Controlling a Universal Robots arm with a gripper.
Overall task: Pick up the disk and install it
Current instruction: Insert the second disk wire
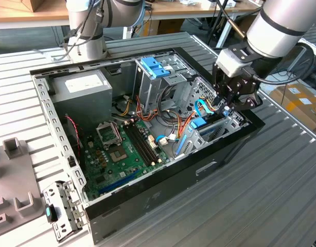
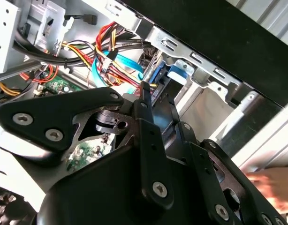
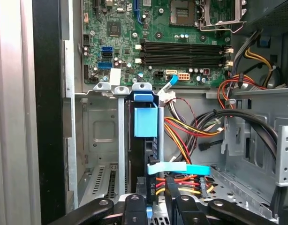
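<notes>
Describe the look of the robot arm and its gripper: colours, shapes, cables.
In the exterior view the arm is a thick silver-grey tube with a black band around it and a pale grey box-shaped piece at the wrist. Black cables run along it. The gripper is matte black, built of angular linkage plates. In the second wrist view those plates carry round silver screw heads.

My own linkage hides my gripper (image 1: pixel 231 101) tips in the exterior view, but my jaws are part open. In the first wrist view the disk (image 3: pixel 145 123) sits edge-on in the bay; I see only its blue frame, its label hidden, its near end covered by my black fingers (image 3: pixel 134 211). In the second wrist view my gripper body blocks most of the case, and a blurred hand (image 2: pixel 270 185) is cut off at the picture's edge.
</notes>
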